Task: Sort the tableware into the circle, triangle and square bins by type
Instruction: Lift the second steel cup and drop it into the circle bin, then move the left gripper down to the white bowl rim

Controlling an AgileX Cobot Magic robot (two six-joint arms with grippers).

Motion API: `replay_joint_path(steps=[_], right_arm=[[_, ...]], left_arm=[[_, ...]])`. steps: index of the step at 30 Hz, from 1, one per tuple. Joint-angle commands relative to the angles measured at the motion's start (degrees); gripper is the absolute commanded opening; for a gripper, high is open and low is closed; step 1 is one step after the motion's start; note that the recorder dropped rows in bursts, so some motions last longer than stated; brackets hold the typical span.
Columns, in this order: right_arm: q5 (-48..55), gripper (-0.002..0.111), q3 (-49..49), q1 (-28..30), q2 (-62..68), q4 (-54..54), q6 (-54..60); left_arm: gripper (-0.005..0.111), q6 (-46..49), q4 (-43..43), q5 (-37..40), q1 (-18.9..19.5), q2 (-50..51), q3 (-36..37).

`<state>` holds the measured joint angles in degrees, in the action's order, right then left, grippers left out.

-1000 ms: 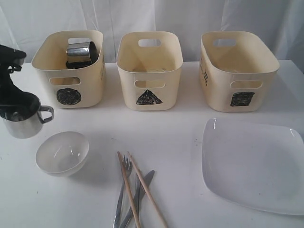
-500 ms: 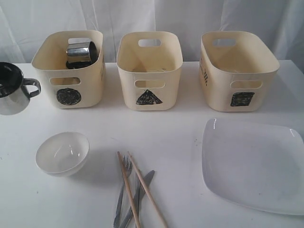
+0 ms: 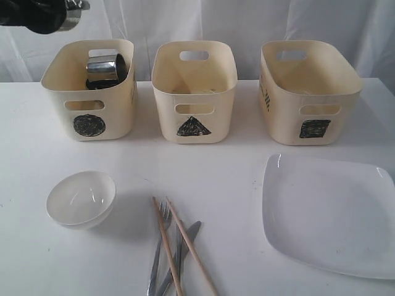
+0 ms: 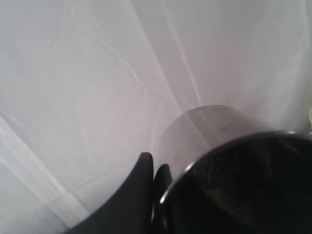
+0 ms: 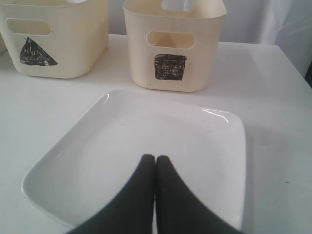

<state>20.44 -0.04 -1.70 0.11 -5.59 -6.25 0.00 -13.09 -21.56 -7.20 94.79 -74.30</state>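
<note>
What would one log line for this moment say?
left gripper: holds mug high, near circle bin | right gripper: shut, short of plate

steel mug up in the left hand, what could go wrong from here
The left hand holds the steel mug high, left of the circle bin's middle in the exterior view; released there, it might clip the rim or miss. A second mug lies inside the bin, so a drop could strike it and bounce out.
</note>
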Motion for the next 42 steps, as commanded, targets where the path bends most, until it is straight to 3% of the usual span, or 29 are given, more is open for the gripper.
replay_joint_path(steps=[1,5,9,17,21,29,35,38,42], right_arm=[[-0.46,0.0,0.04,0.35,-0.11,-0.33,-0.01],[-0.46,0.0,0.04,0.35,-0.11,-0.33,-0.01],[-0.46,0.0,0.04,0.35,-0.11,-0.33,-0.01],[-0.46,0.0,0.04,0.35,-0.11,-0.33,-0.01],[-0.46,0.0,0.04,0.35,-0.11,-0.33,-0.01],[-0.46,0.0,0.04,0.35,-0.11,-0.33,-0.01],[-0.46,0.0,0.04,0.35,-0.11,-0.33,-0.01],[-0.46,0.0,0.04,0.35,-0.11,-0.33,-0.01],[-0.46,0.0,0.04,0.35,-0.11,-0.33,-0.01]], left_arm=[[0.0,2.44,0.33,-1.42,0.83,11.9,-10.34],[0.0,2.6,-0.83,5.3,1.31,19.86,-19.06],[0.005,2.83,-2.13,8.9,1.21,20.5,-19.63],[0.052,-6.43,-2.13,17.11,1.1,20.33,-19.66],[0.06,-9.88,-2.13,24.07,1.1,18.32,-19.66],[0.06,-9.88,-2.13,26.67,1.1,12.01,-19.66],[0.056,-9.88,-1.85,39.79,1.1,5.18,-19.66],[0.041,-9.88,-1.16,54.56,1.1,2.44,-19.66],[0.009,-7.12,1.78,73.18,1.1,0.51,-18.38]])
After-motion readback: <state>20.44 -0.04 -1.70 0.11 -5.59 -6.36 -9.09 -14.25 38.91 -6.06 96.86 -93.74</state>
